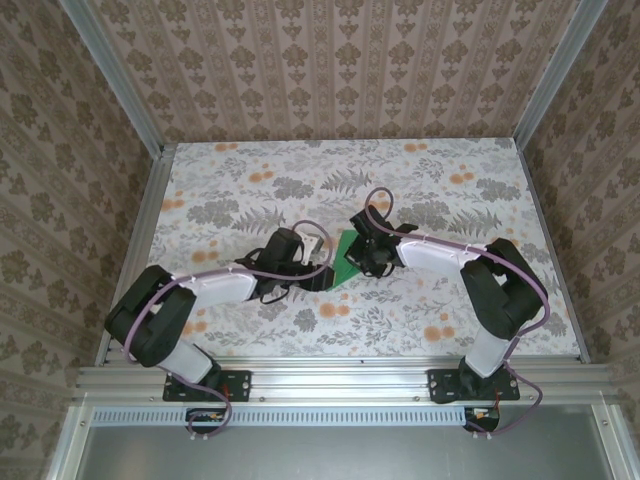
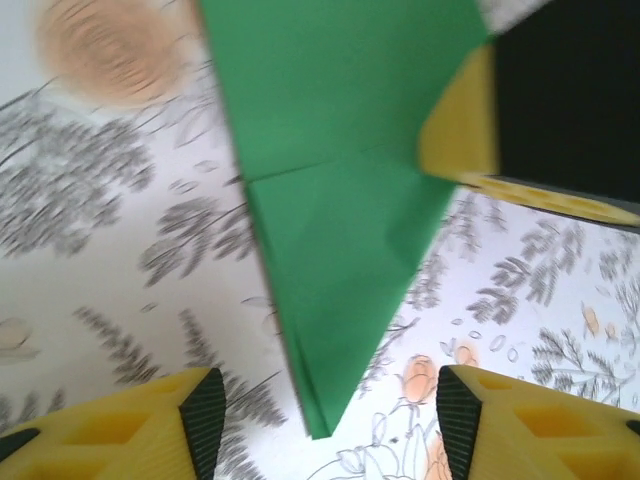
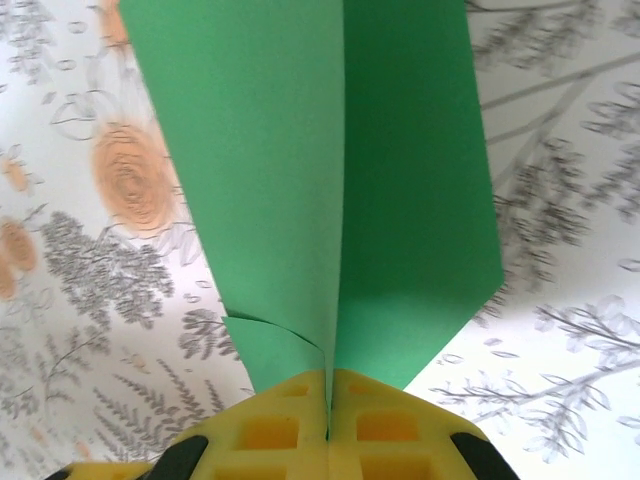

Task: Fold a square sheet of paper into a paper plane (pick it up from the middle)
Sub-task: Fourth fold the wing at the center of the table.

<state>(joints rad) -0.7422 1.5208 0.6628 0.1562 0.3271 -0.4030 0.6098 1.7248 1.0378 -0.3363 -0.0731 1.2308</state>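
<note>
Though pinched by right end effector, creased green paper plane; left one spread.

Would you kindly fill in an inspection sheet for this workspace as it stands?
Surface: floral tabletop, flat.
Job's things: green paper, folded to a point with a centre crease.
Clutter: nothing seen.
Claws: right claw shut on the paper's end; left claw open, paper tip between its jaws.
Cables: lilac cables, loose loops, off the paper.
Surroundings: patterned walls, aluminium frame.
</note>
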